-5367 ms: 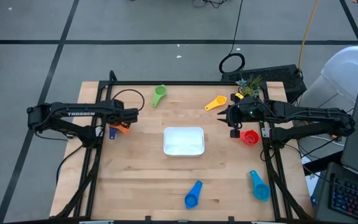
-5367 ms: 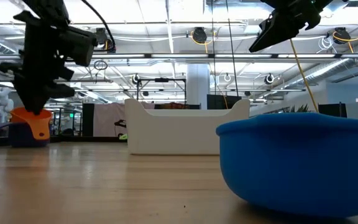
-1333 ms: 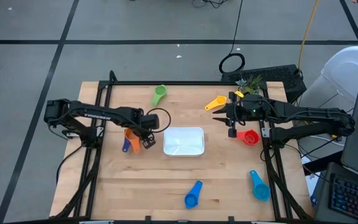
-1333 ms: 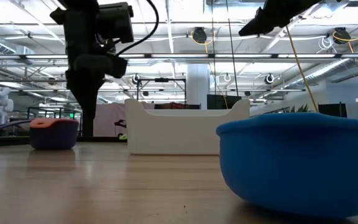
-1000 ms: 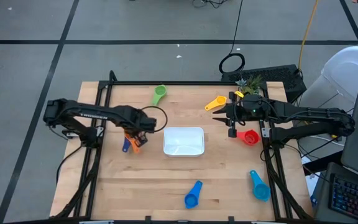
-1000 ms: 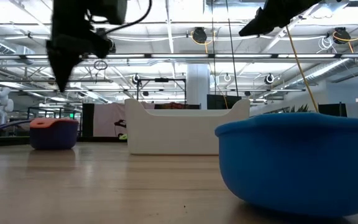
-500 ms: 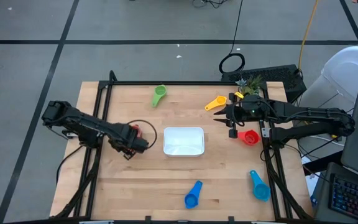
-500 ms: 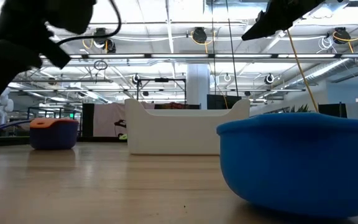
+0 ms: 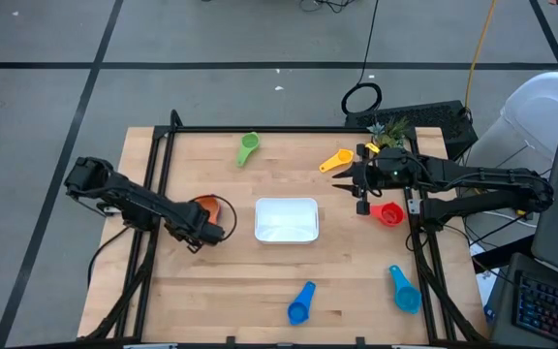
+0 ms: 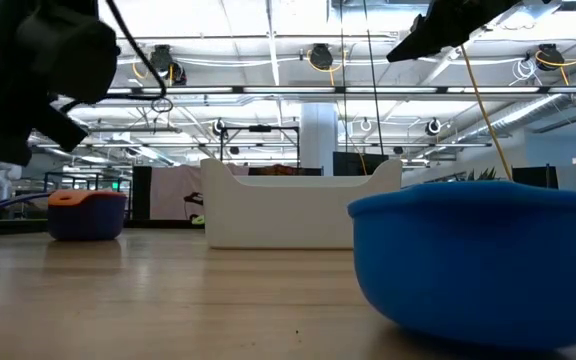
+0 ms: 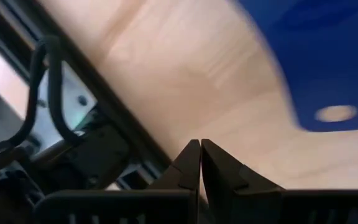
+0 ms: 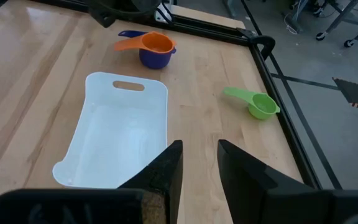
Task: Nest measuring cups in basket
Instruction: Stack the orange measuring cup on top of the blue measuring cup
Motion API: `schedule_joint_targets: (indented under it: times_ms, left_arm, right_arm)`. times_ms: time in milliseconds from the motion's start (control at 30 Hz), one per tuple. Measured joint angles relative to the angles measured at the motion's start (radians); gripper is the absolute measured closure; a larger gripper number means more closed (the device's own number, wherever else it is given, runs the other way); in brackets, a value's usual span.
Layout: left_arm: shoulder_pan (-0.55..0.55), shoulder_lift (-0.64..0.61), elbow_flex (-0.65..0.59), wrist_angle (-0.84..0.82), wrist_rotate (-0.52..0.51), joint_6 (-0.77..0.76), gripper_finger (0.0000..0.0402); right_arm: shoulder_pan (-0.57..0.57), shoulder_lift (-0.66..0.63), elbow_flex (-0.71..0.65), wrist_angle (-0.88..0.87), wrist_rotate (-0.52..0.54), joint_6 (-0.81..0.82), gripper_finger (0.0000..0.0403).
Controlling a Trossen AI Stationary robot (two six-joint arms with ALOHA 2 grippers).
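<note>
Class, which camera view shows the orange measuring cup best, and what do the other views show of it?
The right wrist view: the orange measuring cup sits nested in the dark blue cup, bowl and handle both clear. The high view shows only an orange edge beside the left arm. The low view shows its rim side-on. The left wrist view misses it.
</note>
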Motion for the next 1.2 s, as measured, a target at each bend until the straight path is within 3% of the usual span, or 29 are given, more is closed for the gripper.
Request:
schedule_joint_targets:
  times_ms: [233, 400, 533, 700, 767, 867, 967, 1033, 1200]
  left_arm:
    - [-0.003, 0.000, 0.012, 0.215, 0.047, 0.098, 0.0383]
    - [-0.022, -0.036, 0.069, 0.124, -0.096, 0.071, 0.0383]
    - [-0.046, -0.111, 0.045, 0.026, -0.187, -0.011, 0.0383]
    - [-0.055, -0.166, -0.059, -0.076, 0.005, -0.088, 0.0383]
    - [-0.066, -0.168, -0.048, -0.080, 0.016, -0.086, 0.0383]
    - [-0.065, -0.172, -0.040, -0.010, -0.033, -0.084, 0.0383]
    - [-0.068, -0.198, -0.023, 0.278, -0.118, 0.016, 0.0383]
    - [-0.068, -0.219, -0.022, 0.365, -0.151, 0.063, 0.0383]
    - [-0.068, -0.259, -0.025, 0.183, -0.169, -0.045, 0.0383]
  right_arm:
    - [0.000, 0.000, 0.000, -0.002, 0.000, 0.003, 0.0307]
    - [0.000, 0.000, 0.000, 0.001, 0.000, 0.003, 0.0307]
    - [0.000, 0.000, 0.000, 0.000, 0.000, 0.005, 0.0307]
    - [0.000, 0.000, 0.000, -0.003, 0.000, 0.023, 0.0307]
    - [0.000, 0.000, 0.000, -0.003, 0.000, 0.023, 0.0307]
    - [0.000, 0.000, 0.000, -0.003, 0.000, 0.023, 0.0307]
    - [0.000, 0.000, 0.000, -0.003, -0.001, 0.023, 0.0307]
    - [0.000, 0.000, 0.000, -0.002, -0.001, 0.023, 0.0307]
    - [0.000, 0.000, 0.000, -0.001, -0.001, 0.020, 0.0307]
